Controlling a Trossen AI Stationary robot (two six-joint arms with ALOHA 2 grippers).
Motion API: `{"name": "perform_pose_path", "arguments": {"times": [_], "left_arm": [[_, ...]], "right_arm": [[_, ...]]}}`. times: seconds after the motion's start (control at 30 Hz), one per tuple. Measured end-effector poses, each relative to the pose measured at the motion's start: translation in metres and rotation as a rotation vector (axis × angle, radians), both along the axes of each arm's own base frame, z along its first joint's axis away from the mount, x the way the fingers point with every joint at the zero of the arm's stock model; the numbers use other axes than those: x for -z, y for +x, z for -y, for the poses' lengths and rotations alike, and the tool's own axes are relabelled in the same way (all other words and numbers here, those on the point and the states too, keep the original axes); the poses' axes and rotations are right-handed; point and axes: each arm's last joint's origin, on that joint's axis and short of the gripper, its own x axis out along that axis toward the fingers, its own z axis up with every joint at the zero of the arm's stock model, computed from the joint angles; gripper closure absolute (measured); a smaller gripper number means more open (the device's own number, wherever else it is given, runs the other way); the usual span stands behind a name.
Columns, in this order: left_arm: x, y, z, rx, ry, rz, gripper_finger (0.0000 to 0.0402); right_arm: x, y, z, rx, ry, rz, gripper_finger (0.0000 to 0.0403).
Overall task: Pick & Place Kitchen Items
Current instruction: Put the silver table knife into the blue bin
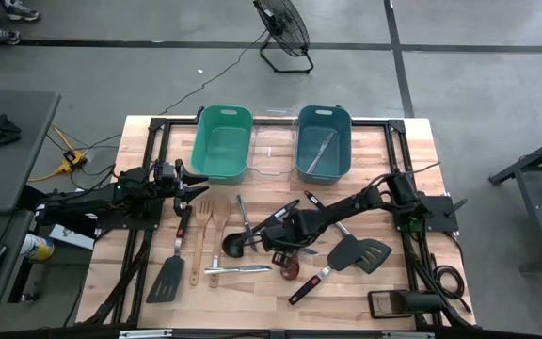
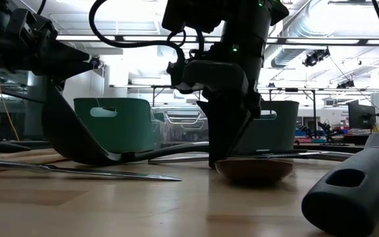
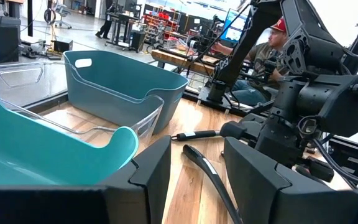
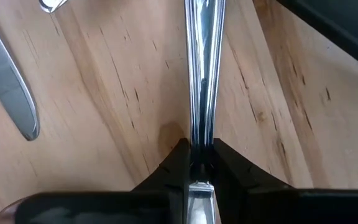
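Note:
Kitchen items lie spread on the wooden table [image 1: 384, 151]: a black spatula [image 1: 171, 268], two wooden spoons [image 1: 205, 235], a black ladle [image 1: 236, 247], a black slotted spatula [image 1: 360, 252] and slim silver cutlery [image 1: 243, 269]. My right gripper [image 1: 278, 243] is at the table's middle, shut on a slim silver utensil [image 4: 202, 62]. My left gripper [image 1: 196, 184] is open and empty above the table's left part, near the green bin [image 1: 222, 141]. My right gripper pinches the silver utensil's slim handle [image 4: 201, 134] between its two fingers. The fingers [image 2: 224, 148] come from above, pointing down, and lie across the handle. The rest of the utensil runs away from the fingers, low along the wood.
A green bin, a clear bin [image 1: 273, 151] and a blue bin [image 1: 323, 141] holding a silver utensil stand in a row at the far edge. A wooden spoon bowl [image 2: 254, 170] and a silver knife [image 4: 11, 93] lie close to my right gripper. A person sits beyond the table [image 3: 272, 50].

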Motion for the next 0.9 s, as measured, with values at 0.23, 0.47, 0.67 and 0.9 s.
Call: {"name": "perform_pose_path", "arguments": {"times": [0.23,0.47,0.67,0.9], "left_arm": [[0.0,0.0,0.0,0.0,0.0,0.0,0.0252],[0.0,0.0,0.0,0.0,0.0,0.0,0.0252],[0.0,0.0,0.0,0.0,0.0,0.0,0.0252],[0.0,0.0,0.0,0.0,0.0,0.0,0.0252]], "right_arm": [[-0.008,-0.004,0.003,0.004,0.002,-0.014,0.0366],[-0.016,-0.009,0.007,0.005,0.033,-0.043,0.0366],[-0.033,-0.013,0.008,-0.021,0.047,-0.017,0.0366],[-0.076,-0.021,0.017,-0.087,0.106,0.074,0.0366]]}}
